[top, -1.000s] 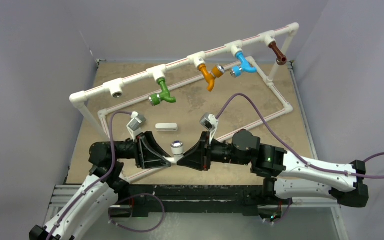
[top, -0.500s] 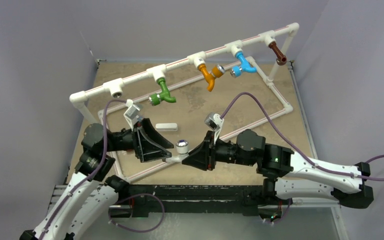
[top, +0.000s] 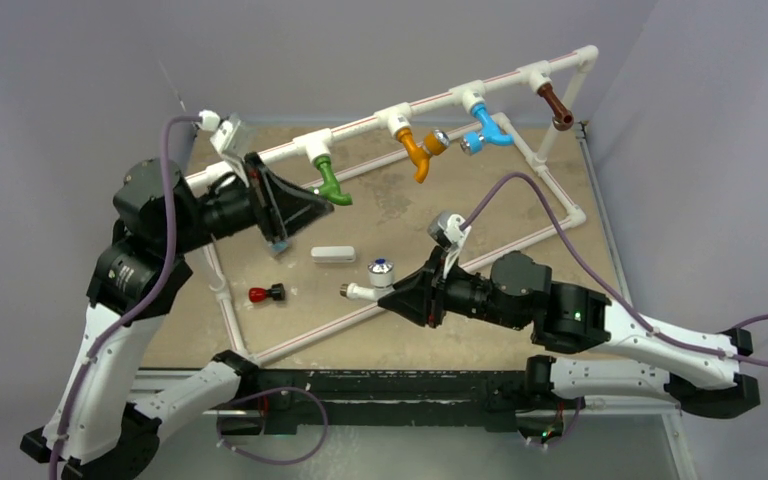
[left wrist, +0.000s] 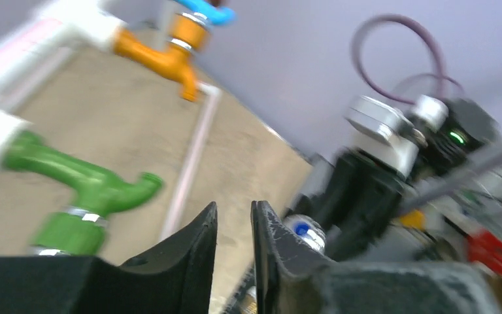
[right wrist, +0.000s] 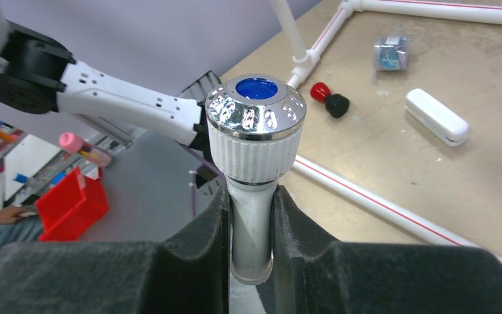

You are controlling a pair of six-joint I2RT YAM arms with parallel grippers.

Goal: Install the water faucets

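Observation:
My right gripper (top: 388, 291) (right wrist: 251, 196) is shut on the white faucet (top: 365, 290) (right wrist: 255, 131) and holds it by its stem well above the table, silvery blue-dotted cap up. My left gripper (top: 315, 210) (left wrist: 234, 208) is raised beside the green faucet (top: 330, 186) (left wrist: 82, 186); its jaws stand a narrow gap apart with nothing between them. The green, orange (top: 417, 150) (left wrist: 160, 55), blue (top: 487, 131) and brown (top: 557, 105) faucets hang from the raised white pipe rail (top: 440, 100). The rail's left fitting is hidden behind my left gripper.
A small red-and-black piece (top: 267, 294) (right wrist: 329, 98) and a white oblong block (top: 333, 254) (right wrist: 436, 116) lie on the brown board. A small clear packet (right wrist: 391, 52) lies beyond them. The low white pipe frame (top: 520, 248) rings the board.
My left gripper has let go of the white faucet and swung up to the rail by the green faucet. My right gripper has drawn the faucet slightly right.

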